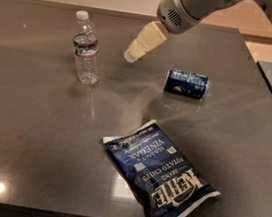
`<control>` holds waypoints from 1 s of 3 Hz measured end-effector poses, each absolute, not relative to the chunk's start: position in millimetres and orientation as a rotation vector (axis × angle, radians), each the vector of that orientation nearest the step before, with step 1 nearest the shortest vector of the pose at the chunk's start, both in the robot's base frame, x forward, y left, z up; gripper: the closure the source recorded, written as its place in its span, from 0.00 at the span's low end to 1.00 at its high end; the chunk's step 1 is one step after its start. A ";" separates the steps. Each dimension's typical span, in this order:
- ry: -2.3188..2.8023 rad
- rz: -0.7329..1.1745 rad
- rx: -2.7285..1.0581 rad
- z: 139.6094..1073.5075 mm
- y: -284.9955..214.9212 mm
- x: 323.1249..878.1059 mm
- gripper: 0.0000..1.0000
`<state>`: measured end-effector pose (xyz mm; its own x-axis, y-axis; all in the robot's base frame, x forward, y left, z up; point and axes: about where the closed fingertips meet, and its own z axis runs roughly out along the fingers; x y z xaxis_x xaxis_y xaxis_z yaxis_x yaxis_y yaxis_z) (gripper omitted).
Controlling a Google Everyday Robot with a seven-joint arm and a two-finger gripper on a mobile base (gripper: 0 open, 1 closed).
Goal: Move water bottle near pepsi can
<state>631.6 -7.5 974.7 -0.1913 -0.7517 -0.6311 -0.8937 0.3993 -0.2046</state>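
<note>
At the lower centre of the frame, nearest the viewer, a flat dark blue potato chip bag with white lettering [159, 179] lies face up on a dark grey, glossy tabletop [30, 141], its long axis running diagonally from the centre toward the lower right edge. Farther back, right of centre, the dark blue Pepsi can with silver ends [186, 84] lies on its side, its length running left to right and its round logo facing the viewer. At about the same depth, in the upper left, the small clear plastic water bottle with a white cap and a dark label band [86, 48] stands upright on the tabletop, well apart from the can and untouched. Between the two and slightly higher in the frame, the cream-coloured gripper [131, 55] hangs above the tabletop, pointing down and to the left; it lies nearer the bottle than the can and touches neither. Whether the gripper is open or closed cannot be told from this view. It holds nothing. The grey, rounded robot arm [191, 4] carrying it enters from the upper right of the frame.
</note>
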 end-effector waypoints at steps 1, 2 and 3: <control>1.979 0.331 -1.356 965.8 23.6 644.8 0.00; 1.946 0.414 -1.334 958.4 52.1 649.0 0.00; 1.884 0.491 -1.338 954.4 87.7 644.8 0.00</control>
<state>644.8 87.7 954.4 -0.1623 -0.6269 -0.7620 -0.9192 0.3769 -0.1143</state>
